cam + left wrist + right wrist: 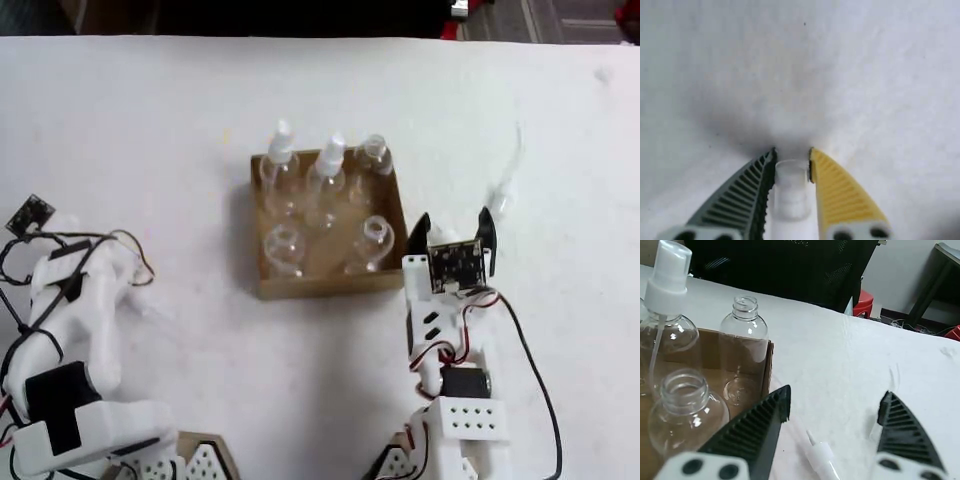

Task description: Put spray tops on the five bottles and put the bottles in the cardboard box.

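Spray top (821, 459) lies on tabletop (150, 130) beneath right tool (836, 399); fingers spread wide either side, not touching it. Left tool (792, 155) clamped on white cap piece (790, 192), likely second spray top, low over tabletop at left. Cardboard box (330, 285) just left of right tool holds five bottles: two capped bottles (280, 150) at far left, three open. Best approach, judged: lower straight, grip head not thin tube, close gently, lift with tube hanging down toward near-right open bottle (372, 242).
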You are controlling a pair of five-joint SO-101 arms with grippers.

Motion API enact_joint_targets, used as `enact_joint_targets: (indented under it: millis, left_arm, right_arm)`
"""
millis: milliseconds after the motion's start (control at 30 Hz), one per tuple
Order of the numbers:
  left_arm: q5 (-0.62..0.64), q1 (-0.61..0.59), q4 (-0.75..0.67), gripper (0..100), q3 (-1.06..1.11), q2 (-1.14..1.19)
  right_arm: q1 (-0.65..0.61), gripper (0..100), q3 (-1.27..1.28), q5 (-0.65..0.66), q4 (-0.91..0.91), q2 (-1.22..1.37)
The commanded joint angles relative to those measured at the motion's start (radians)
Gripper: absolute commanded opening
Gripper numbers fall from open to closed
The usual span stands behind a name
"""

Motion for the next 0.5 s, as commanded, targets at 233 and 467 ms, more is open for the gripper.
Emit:
enact_joint_targets:
  millis: [233, 467]
  left_arm:
    - [0.077, 0.031, 0.686, 2, -0.615, -0.358]
    - [-0.044, 0.168, 0.761, 2, -0.982, -0.538]
  right_arm:
    - [-0.002, 26.1, 0.011, 0.012, -0.018, -0.005]
    - [0.008, 26.1, 0.009, 0.012, -0.018, -0.005]
